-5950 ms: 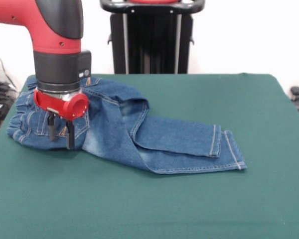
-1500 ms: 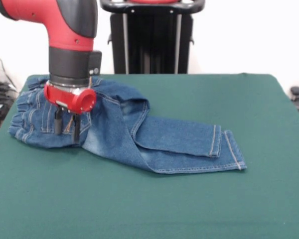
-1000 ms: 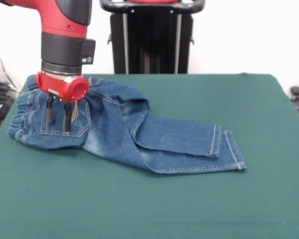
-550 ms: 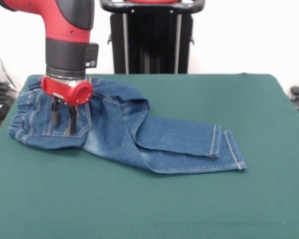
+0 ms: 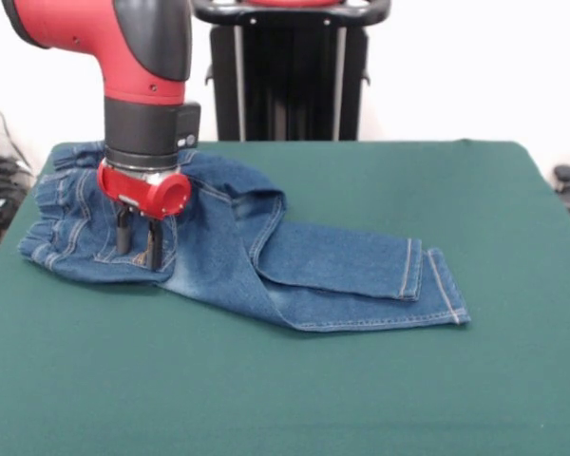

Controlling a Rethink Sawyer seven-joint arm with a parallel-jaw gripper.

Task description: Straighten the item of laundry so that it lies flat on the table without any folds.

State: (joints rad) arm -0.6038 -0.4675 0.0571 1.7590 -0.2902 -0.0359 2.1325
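Change: the gripper [image 5: 139,249] has shifted a little toward the picture's right and toward the near hem of the seat since half a second ago; against the frame six seconds back, the waist end lies slightly differently, legs unchanged.
Gripper state: two dark fingers [image 5: 154,249] point straight down with a clear gap between them, almost fully open; nothing visibly held. Tips look to be at the denim surface, but contact cannot be confirmed.
Jeans position: the jeans [image 5: 266,252] stretch from the picture's left well into the right half of the green table [image 5: 361,380], waist end at the left edge region, leg cuffs [image 5: 435,285] toward centre-right.
Key relation: long axis runs left to right, slightly down toward the cuffs; the gripper sits over the seat and pocket area, so nearly all the cloth stretches away to its right.
Folds: one leg overlaps the other, and a raised ridge [image 5: 256,204] bunches just right of the gripper.
Obstacles: none on the felt; bare table around the garment.
Next move, judged: a pinch near the waist and a pull leftward, away from the cuffs.
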